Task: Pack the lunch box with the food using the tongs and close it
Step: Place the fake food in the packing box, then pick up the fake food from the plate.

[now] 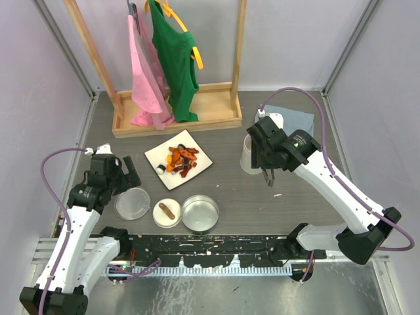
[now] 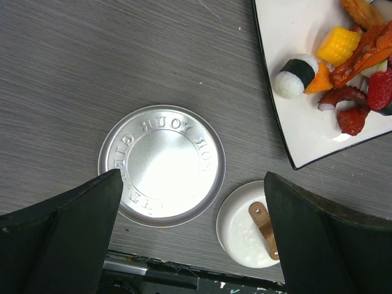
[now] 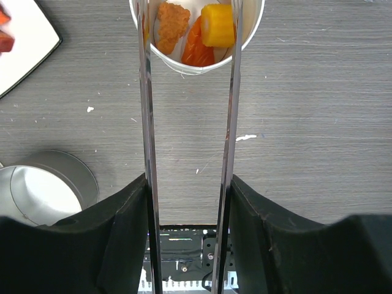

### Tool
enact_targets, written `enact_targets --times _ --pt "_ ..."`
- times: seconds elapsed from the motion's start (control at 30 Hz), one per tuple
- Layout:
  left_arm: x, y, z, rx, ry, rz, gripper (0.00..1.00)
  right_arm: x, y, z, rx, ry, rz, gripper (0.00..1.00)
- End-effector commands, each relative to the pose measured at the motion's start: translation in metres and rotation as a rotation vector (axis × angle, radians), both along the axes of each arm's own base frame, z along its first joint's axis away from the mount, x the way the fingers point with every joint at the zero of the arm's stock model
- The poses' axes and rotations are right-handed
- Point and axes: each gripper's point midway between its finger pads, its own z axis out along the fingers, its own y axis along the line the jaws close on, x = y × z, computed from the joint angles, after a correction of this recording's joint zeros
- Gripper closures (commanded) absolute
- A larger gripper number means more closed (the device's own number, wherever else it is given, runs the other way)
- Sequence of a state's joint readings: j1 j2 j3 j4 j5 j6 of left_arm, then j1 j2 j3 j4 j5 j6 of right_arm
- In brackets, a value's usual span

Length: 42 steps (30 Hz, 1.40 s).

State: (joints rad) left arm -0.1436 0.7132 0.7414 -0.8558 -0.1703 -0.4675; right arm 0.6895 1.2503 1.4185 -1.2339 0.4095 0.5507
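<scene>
Tongs (image 3: 147,122) above cup (image 1: 247,161), plate (image 1: 157,156) nearby, rack (image 1: 177,122) behind

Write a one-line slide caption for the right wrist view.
Right claw holds the tongs, arms apart, above a white cup with orange and yellow food pieces.

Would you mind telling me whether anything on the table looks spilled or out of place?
Nothing looks spilled or tipped. The only oddity is a few small white flecks on the table near the white cup; what they are I cannot tell.
</scene>
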Motion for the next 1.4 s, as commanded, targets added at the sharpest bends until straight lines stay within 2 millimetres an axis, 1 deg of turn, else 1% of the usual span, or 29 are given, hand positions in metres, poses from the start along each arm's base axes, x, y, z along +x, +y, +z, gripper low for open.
enact_targets --times 0.0,0.3,0.4,0.5,0.6,0.7,0.83,0.93,1.03,1.07,1.2,1.37 --pt "0.009 -0.001 0.013 -0.012 -0.062 0.008 0.0 0.008 0.008 0.027 0.082 -0.093 0.021 0.45" --pt "0.01 0.0 0.013 -0.009 -0.062 0.012 0.0 0.005 0.046 0.069 0.313 -0.163 0.145 0.46" --pt "0.01 0.0 0.013 -0.008 -0.062 0.012 0.0 0.003 0.061 0.076 0.374 -0.155 0.196 0.46" --pt "0.01 0.0 0.013 -0.009 -0.061 0.013 0.0 0.001 0.077 0.076 0.423 -0.136 0.244 0.46" --pt "0.01 0.0 0.013 -0.008 -0.061 0.012 0.0 -0.002 0.095 0.071 0.44 -0.109 0.293 0.47" --pt "0.01 0.001 0.013 -0.007 -0.062 0.015 0.0 -0.004 0.116 0.064 0.407 -0.086 0.333 0.47" --pt "0.01 0.001 0.013 -0.005 -0.062 0.017 0.0 -0.009 0.151 0.046 0.323 -0.044 0.388 0.46" --pt "0.01 0.002 0.013 -0.003 -0.065 0.017 0.0 -0.015 0.18 0.026 0.258 -0.005 0.431 0.47" --pt "0.009 0.002 0.013 -0.002 -0.066 0.02 0.0 -0.019 0.201 0.015 0.222 0.02 0.469 0.47" --pt "0.009 0.002 0.013 -0.002 -0.066 0.02 0.0 -0.015 0.202 0.012 0.196 0.009 0.458 0.47" --pt "0.01 0.002 0.013 -0.003 -0.063 0.017 0.0 -0.015 0.214 0.002 0.156 0.021 0.483 0.47" --pt "0.01 0.002 0.013 -0.001 -0.065 0.019 0.0 -0.012 0.222 -0.008 0.126 0.036 0.491 0.46"
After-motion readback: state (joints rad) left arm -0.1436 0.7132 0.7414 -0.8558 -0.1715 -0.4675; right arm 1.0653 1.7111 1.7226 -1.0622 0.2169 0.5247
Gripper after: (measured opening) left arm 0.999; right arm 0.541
